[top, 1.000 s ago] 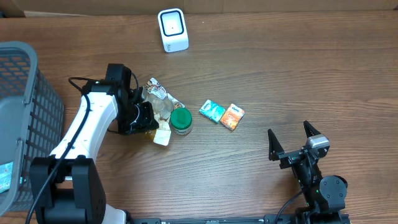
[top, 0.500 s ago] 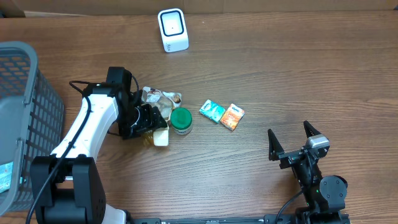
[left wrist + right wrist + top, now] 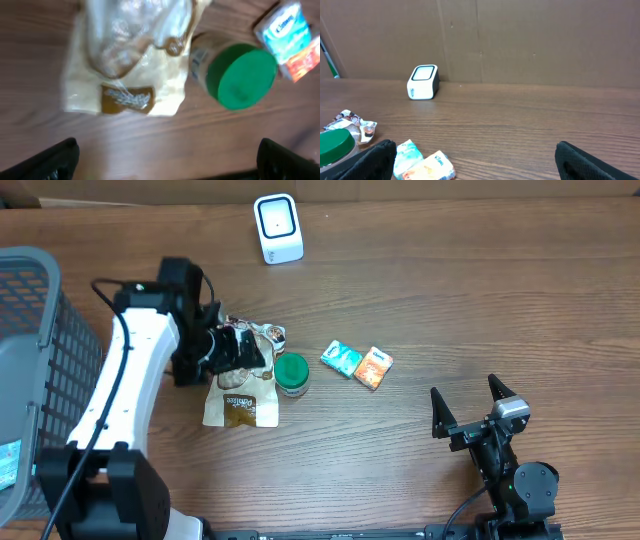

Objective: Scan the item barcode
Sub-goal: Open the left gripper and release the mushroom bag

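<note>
The cream pouch (image 3: 240, 402) is laid flat on the table (image 3: 450, 300) just beside the green-lidded jar (image 3: 291, 373), under the left gripper (image 3: 170, 162), its jaws wide open and empty (having just let go of the pouch and now rising away, the scanner (image 3: 278, 227) well beyond the jar), while the right gripper (image 3: 467, 395) is held open-jawed, far from the jar.

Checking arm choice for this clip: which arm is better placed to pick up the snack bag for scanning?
Left: the left gripper is open just above the bag; the right gripper sits far off.
</note>
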`<move>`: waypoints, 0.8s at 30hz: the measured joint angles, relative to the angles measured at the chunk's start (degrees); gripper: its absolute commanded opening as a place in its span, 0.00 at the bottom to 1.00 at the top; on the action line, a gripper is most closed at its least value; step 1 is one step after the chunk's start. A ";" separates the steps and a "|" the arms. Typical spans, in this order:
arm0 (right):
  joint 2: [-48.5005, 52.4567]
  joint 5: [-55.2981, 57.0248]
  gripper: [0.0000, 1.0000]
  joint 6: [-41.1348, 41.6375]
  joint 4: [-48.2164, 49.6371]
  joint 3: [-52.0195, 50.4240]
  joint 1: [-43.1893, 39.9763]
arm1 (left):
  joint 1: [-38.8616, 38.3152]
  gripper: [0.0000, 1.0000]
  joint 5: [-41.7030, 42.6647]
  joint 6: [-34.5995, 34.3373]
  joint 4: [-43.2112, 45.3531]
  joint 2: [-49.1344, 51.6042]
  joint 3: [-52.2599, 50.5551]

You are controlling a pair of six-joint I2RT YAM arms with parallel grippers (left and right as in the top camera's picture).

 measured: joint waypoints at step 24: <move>0.00 0.00 1.00 0.02 0.02 0.00 0.00 | 0.00 1.00 -10.38 0.17 -16.22 -0.63 47.78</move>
